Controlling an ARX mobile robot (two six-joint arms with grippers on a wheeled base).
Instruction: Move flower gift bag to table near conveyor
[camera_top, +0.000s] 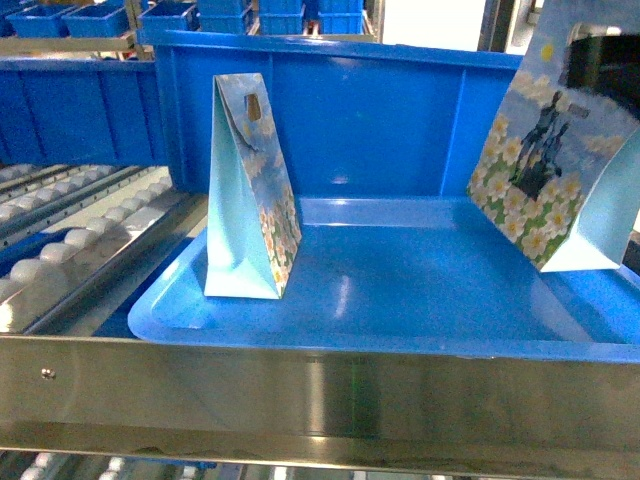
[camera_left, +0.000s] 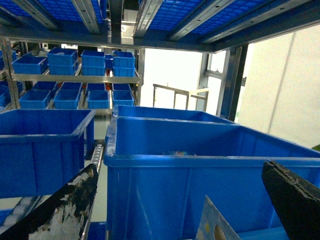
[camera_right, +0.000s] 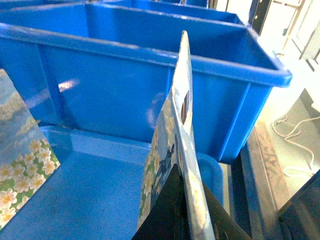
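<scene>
The right claw (camera_right: 187, 220) pinches the upper part of a flower gift bag (camera_top: 555, 160), its dark fingers (camera_right: 167, 210) pressed against both faces of the flattened paper in the right wrist view. In the head view that bag hangs tilted at the right edge, its printed face of white daisies and a dark figure turned toward the camera, its lower corner raised above the floor of a shallow blue tray (camera_top: 400, 290). The claw itself is cut off by the frame edge there.

The left claw (camera_left: 180, 210) stands spread wide in the left wrist view, one paint-scuffed finger at lower left and the other at lower right, with nothing between them but the rounded top of a second gift bag (camera_top: 250, 190) showing at the bottom edge. In the head view this second bag stands upright on the left part of the tray, its narrow pale-blue side toward the camera, well apart from the lifted one.

Behind the tray sits a deep blue bin (camera_top: 330, 110), its wall rising just past the standing bag. To the left runs the conveyor (camera_top: 80, 240), steel tracks carrying rows of small white rollers. A shiny steel rail (camera_top: 300, 390) crosses the foreground just below the tray's front rim. More blue bins (camera_left: 65, 75) are stacked on shelving farther back. The worktop is not in view.
</scene>
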